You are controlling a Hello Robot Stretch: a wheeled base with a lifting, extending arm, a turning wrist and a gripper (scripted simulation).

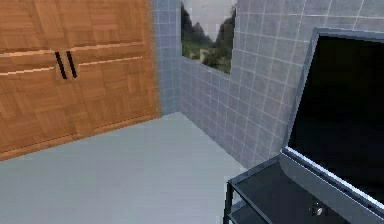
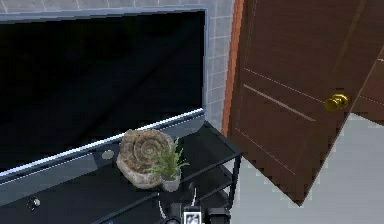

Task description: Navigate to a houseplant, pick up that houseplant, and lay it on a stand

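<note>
Since the arm side view faced the television [image 2: 90,80], though at a slant, I read the base as lined up side-on for a reach, not for more driving. That television took the upper left of the view and sat on a dark TV stand [image 2: 212,150]. A brown door [image 2: 300,90] with a brass knob [image 2: 337,101] stood ajar just off the stand's right end, so clearance there was tight, by my guess.

On the stand's top, in front of the screen's lower bezel, was a tan spiral shell ornament [image 2: 143,155]. The houseplant [image 2: 171,165] stood upright in its small pot, touching or just beside the shell's right flank, near the front edge. It looked like plain decor placement, reachable from the front.

The hand [image 2: 176,207] sat at the view's bottom edge, directly below the pot. I couldn't tell contact, nor whether it was grasping the plant or released, because the pot appeared to rest on the stand right behind it. Judged step: pick not yet confirmed.
</note>
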